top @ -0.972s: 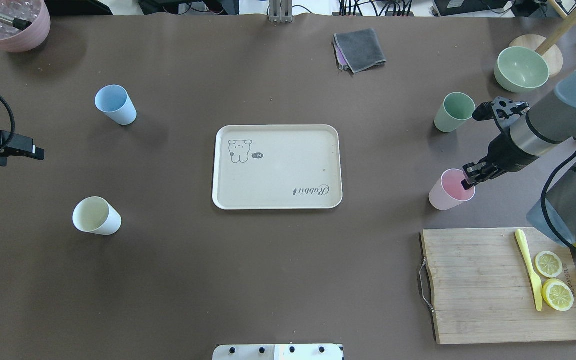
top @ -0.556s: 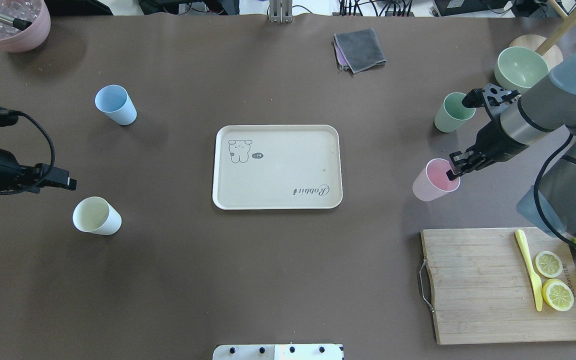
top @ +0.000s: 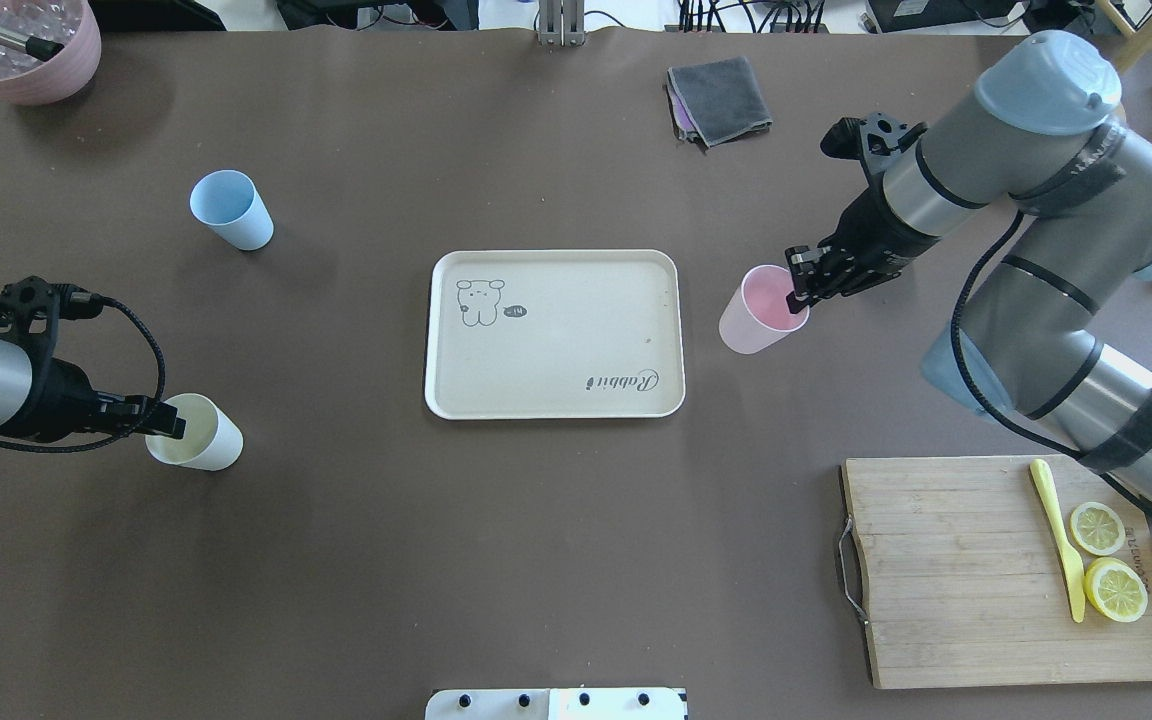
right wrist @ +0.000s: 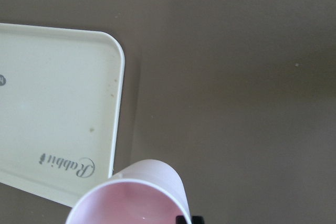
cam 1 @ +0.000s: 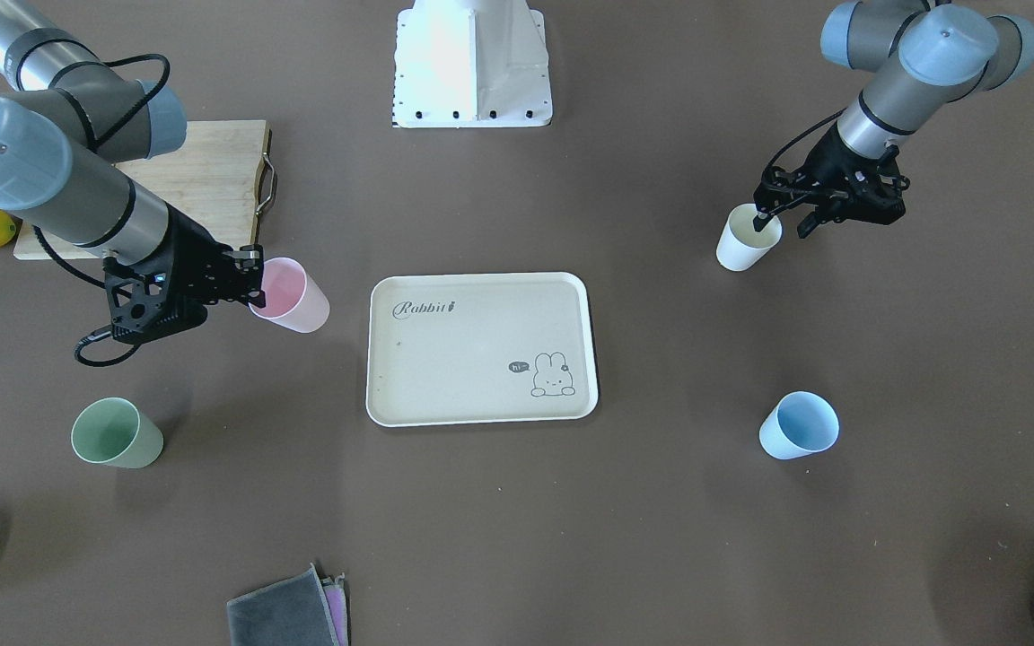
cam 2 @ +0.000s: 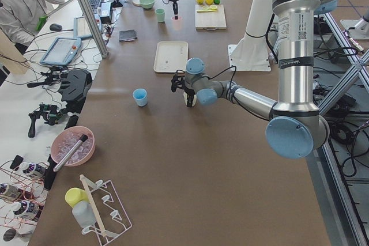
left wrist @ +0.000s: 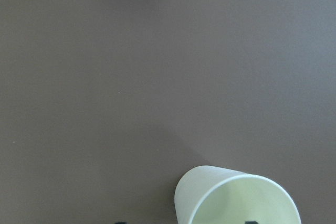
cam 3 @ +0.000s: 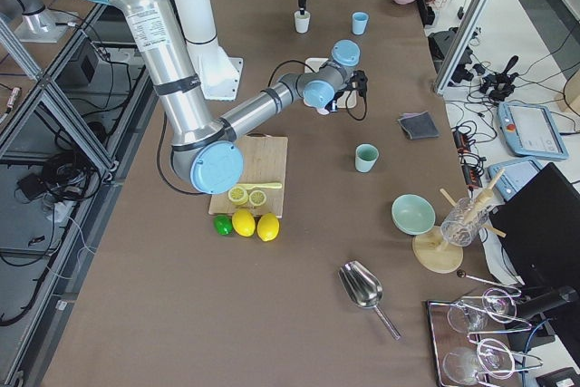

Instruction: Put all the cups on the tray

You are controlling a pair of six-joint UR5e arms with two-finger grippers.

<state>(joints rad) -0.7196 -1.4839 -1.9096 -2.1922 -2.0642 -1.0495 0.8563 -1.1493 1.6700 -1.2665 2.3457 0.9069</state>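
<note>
Right gripper (top: 798, 293), pinching the pink cup (top: 758, 322), has carried it beside the tray (top: 556, 360); left gripper (top: 174, 424), spread, now straddles the cream cup (top: 208, 445) rim.

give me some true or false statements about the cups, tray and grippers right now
1. No cup is on the tray. True.
2. The right gripper pinches the pink cup by its rim. True.
3. The blue cup lies on its side. False: the blue cup stands upright.
4. The left gripper is at the green cup. False: it is open at the cream cup, one finger inside the rim; the green cup stands alone.
5. The lemon slices lie on the tray. False: the lemon slices are on the cutting board.
</note>
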